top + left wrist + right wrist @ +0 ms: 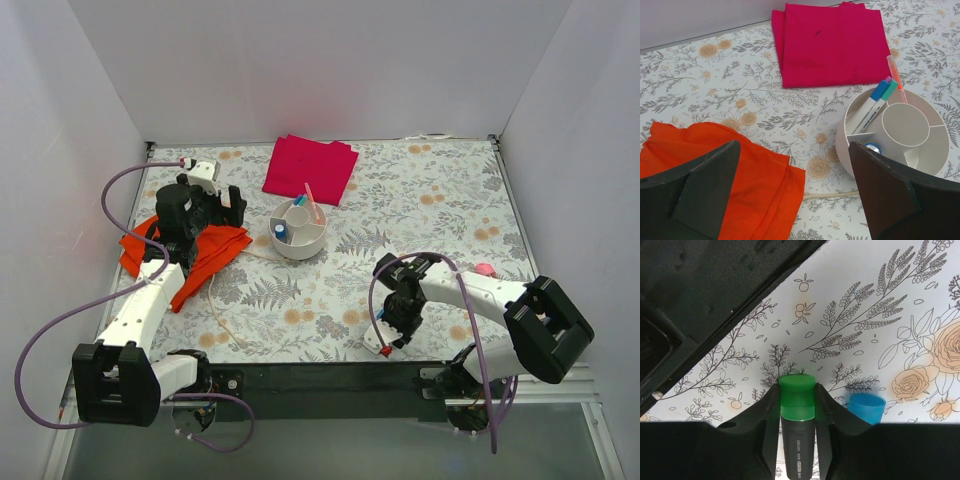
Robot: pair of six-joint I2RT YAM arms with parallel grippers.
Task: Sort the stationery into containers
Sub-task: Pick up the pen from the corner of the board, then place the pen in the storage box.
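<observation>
Right gripper (pixel 796 390) clamps a short black green-capped marker (pixel 798 450) low over the near edge of the floral table (pixel 880 290), a blue cap (pixel 866 408) just beside it; left gripper (pixel 794 147) hangs wide open above orange cloth (pixel 760 185), near the round white compartmented dish (pixel 850 150)

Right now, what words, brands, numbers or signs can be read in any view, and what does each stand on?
Green-capped marker in the right gripper: white print along its black barrel, too blurred to read.
White pens in the white dish: faint marks on the barrels, too small to read.
No other text shows in any view.
</observation>
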